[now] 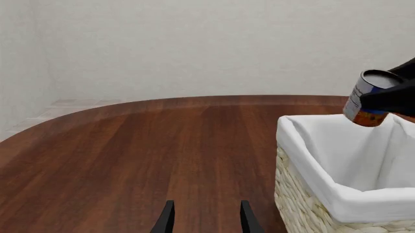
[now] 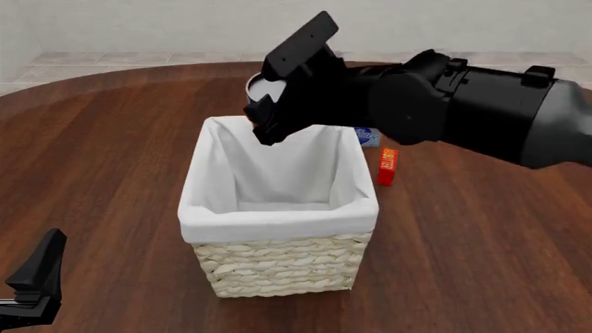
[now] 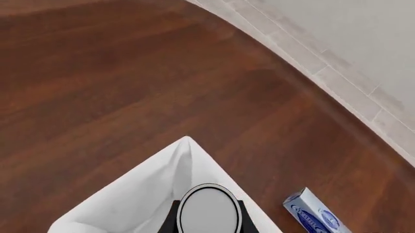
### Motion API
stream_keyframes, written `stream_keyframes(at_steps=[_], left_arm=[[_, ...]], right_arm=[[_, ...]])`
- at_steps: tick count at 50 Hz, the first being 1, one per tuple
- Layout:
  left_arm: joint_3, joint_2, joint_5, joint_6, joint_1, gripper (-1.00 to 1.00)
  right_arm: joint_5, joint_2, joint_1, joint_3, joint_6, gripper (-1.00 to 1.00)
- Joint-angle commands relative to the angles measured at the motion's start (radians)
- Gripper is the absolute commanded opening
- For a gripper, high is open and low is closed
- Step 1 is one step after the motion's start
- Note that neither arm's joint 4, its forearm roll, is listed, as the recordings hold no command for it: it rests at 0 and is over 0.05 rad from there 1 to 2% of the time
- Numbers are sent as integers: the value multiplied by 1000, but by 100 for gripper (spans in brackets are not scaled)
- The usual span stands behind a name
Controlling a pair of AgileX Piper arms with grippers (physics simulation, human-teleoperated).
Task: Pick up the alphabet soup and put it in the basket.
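Front view, right gripper [image 2: 265, 119] clamping alphabet soup [image 2: 262, 87], tilted, above basket [image 2: 277, 215], left gripper [image 1: 206, 218] parted.

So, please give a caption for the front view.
Right gripper holds the alphabet soup above the basket.

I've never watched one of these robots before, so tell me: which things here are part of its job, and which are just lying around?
Part of the job:
- alphabet soup, held by the right gripper
- basket

Lying about:
- red-orange box
- blue-and-white box
- left gripper, idle and open
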Motion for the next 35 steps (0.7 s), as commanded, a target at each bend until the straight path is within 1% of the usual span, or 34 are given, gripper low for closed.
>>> stream_keyframes(at_steps=[1, 20, 35], left_arm=[[0, 0, 0, 0, 0, 100], [0, 0, 0, 0, 0, 100], [0, 0, 0, 0, 0, 100]], right_arm=[[20, 66, 11, -22, 22, -100], [55, 162, -11, -58, 11, -100], [41, 130, 4, -10, 22, -100]])
